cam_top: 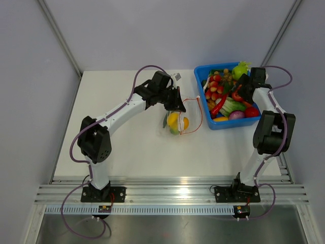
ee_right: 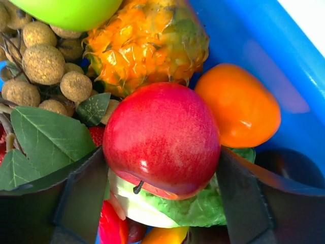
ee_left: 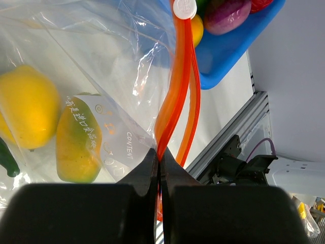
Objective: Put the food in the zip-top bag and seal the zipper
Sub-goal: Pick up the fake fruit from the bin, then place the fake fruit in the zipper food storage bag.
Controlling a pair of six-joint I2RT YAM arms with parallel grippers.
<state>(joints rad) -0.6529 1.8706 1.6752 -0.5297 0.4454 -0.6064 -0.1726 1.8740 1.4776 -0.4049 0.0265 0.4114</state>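
Right hand (ee_right: 160,170) clasps a glossy round apple (ee_right: 162,134).

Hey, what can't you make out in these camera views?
- Right wrist view: whether the right end effector grips the apple or only flanks it; contact unclear.
- Top view: that end effector, hidden under its own wrist above the bin.
- Left wrist view: dark green item inside the bag, cut off by the left edge.

Brightly, evenly lit from above; faint soft shadows; white glare on the zip-top bag (ee_left: 137,86); wrist-view foregrounds blurred.
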